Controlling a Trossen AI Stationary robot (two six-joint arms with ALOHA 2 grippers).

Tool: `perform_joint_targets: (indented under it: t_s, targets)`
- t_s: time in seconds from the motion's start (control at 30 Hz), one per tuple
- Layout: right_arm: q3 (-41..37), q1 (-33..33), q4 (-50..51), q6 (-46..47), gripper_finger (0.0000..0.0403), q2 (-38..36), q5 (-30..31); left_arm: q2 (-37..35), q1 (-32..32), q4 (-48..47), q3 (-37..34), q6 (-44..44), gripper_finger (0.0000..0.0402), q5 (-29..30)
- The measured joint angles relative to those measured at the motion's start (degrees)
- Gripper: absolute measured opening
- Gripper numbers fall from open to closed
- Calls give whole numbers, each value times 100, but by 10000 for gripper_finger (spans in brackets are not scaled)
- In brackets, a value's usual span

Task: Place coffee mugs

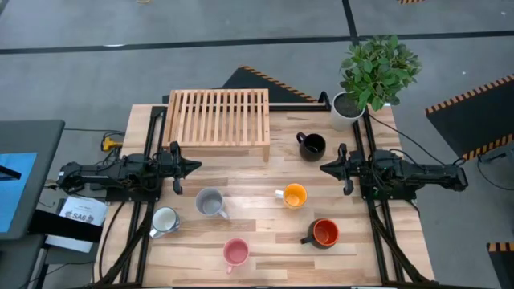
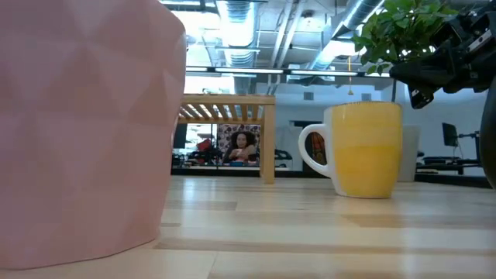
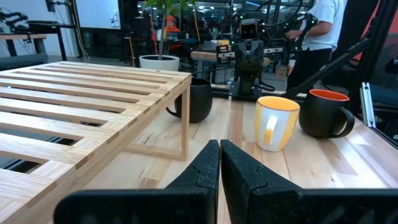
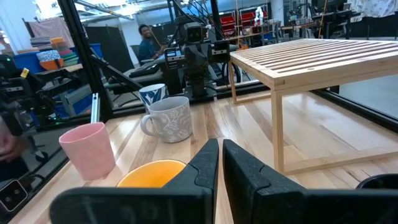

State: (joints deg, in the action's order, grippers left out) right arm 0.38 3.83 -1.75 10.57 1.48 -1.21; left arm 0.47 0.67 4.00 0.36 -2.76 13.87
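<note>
Floor (image 1: 96, 72) around the table is plain grey concrete with dark seams running across it; a few black mats with orange-and-black hazard striping (image 1: 474, 100) sit on it, one off to the right and one behind the table; a dark side table (image 1: 28, 136) with a blue sheet on it sits at the left edge. Looking level into the room, the ceiling is open, with silver ducts and pipes (image 2: 256, 23) and bright strip lights; it's a busy workshop back there, benches and racks of gear; a person in a white top (image 3: 320, 34) stands by black frame posts; another person in teal (image 4: 148, 42) sits further off; blue bins (image 4: 53, 62) are stacked at one side.
</note>
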Motion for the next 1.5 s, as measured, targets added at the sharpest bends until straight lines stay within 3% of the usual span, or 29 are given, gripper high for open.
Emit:
perform_joint_targets:
  t_s: [1.23, 1.37, 1.5]
  targets:
    - [-1, 0, 1, -2, 51, 2, 0, 0, 0, 2, 0, -3, 0, 10]
    - [0, -1, 1, -2, 51, 0, 0, 4, 2, 414, 2, -687, 0, -531]
    - [0, 0, 1, 0, 51, 1, 0, 4, 4, 1509, 0, -1491, 0, -746]
